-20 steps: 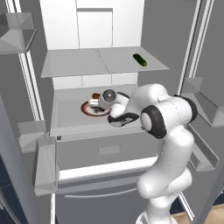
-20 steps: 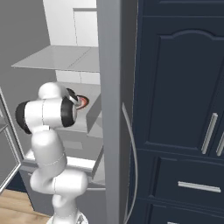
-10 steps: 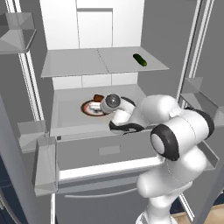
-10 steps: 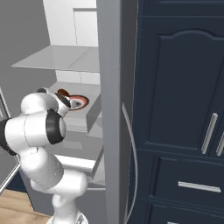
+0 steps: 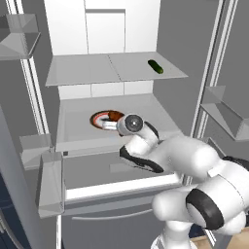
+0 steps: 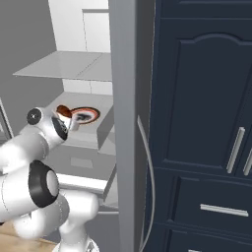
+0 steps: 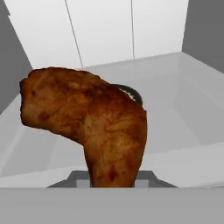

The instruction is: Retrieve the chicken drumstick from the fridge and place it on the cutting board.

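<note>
The chicken drumstick (image 7: 94, 122) is a reddish-brown lumpy piece that looms large in the hand view, held upright between the fingers. My gripper (image 7: 111, 183) is shut on its lower end. In the left base view the gripper (image 5: 113, 122) hangs over the middle shelf of the fridge (image 5: 102, 29), holding the drumstick (image 5: 115, 115) just above a round red-rimmed plate (image 5: 98, 119). From the right the drumstick (image 6: 63, 111) shows beside the plate (image 6: 86, 115). The cutting board is out of view.
A small dark green vegetable (image 5: 155, 66) lies on the upper shelf. Door bins stand at the left (image 5: 51, 180) and right (image 5: 228, 114). The fridge's grey side wall (image 6: 130, 123) and dark blue cabinets (image 6: 206, 123) rise to the right.
The hand has drawn back a little toward the shelf's front with the drumstick still in it. The arm's elbow has swung down and toward the cameras.
</note>
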### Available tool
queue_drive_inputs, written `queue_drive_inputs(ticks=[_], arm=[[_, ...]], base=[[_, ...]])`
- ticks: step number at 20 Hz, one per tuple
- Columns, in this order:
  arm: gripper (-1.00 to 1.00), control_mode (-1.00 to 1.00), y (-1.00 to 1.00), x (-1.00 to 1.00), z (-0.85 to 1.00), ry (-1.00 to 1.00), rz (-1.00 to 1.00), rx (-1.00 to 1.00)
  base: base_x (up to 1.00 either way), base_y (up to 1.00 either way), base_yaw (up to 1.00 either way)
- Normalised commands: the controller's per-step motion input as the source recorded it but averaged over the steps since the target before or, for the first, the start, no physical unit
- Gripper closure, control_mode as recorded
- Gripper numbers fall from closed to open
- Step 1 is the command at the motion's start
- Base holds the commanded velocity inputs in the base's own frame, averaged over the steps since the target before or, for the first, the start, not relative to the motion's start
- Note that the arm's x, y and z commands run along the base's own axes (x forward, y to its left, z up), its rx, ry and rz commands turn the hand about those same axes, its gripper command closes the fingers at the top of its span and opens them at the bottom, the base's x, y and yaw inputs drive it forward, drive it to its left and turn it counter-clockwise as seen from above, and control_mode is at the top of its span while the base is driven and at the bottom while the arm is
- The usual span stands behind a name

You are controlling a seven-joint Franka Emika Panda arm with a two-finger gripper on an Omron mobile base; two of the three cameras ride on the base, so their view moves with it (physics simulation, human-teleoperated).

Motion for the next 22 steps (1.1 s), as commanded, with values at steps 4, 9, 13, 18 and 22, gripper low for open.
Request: queue_drive_inputs(ticks=[4,9,13,18,22], arm=[[1.0,-1.0,-0.14,-0.62,0.45,0.16,0.0,0.0],[1.0,-1.0,-0.05,-0.45,0.46,0.32,-0.04,0.0],[1.0,-1.0,0.0,-0.61,0.35,0.25,-0.05,0.0],[1.0,-1.0,-0.12,-0.66,0.03,0.11,-0.07,-0.03],[1.0,-1.0,-0.28,-0.63,0.01,-0.03,-0.05,-0.01]], base=[[0.0,0.0,0.0],[0.0,0.0,0.0],[0.0,0.0,0.0],[0.0,0.0,0.0],[0.0,0.0,0.0]])
